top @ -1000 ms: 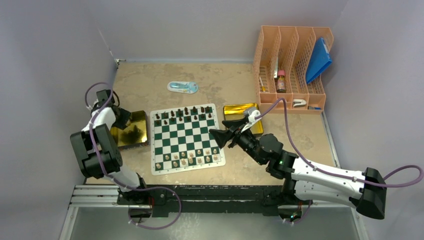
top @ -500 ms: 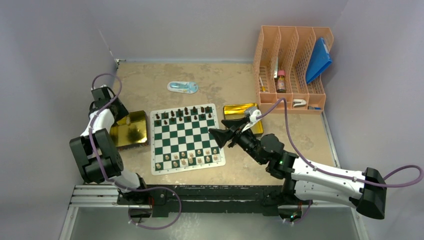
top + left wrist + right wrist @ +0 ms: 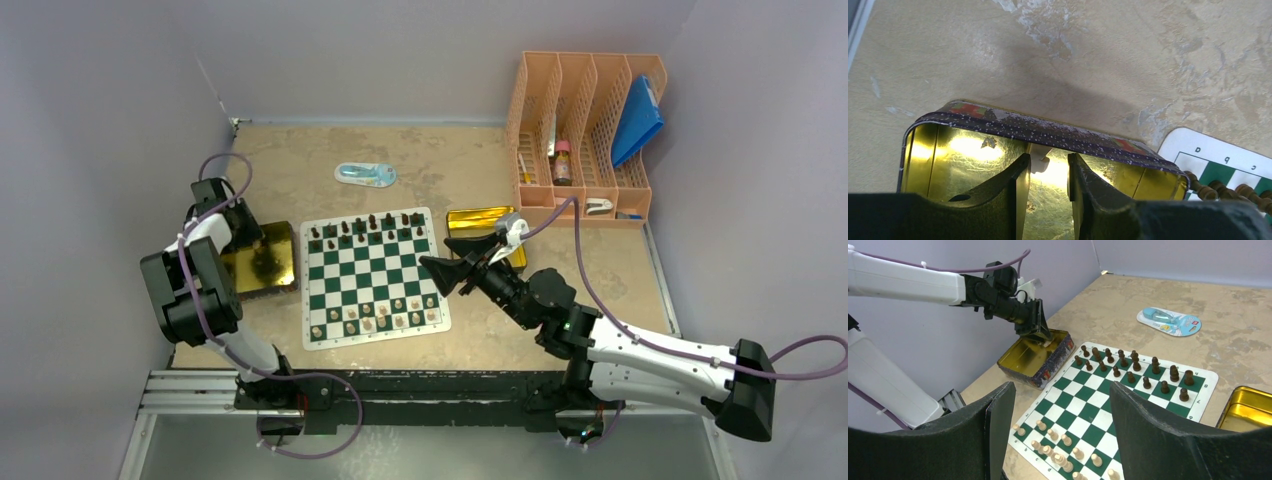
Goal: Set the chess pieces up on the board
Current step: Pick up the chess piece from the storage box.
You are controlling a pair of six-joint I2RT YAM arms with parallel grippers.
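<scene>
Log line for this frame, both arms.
left fingers closing on small cream chess piece over shiny gold tin | right fingers open, empty, beside green-and-white checkered board

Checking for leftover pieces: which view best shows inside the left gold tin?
Left wrist: the tin is close, its gold floor visible between the fingers. Top external shows it small, partly covered; right wrist, distant and oblique.

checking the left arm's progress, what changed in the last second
The left arm folded back, its elbow drawing away from the near edge; its fingers sit over the gold tin with a cream piece between them. The right gripper, board and placed pieces stayed put.
</scene>
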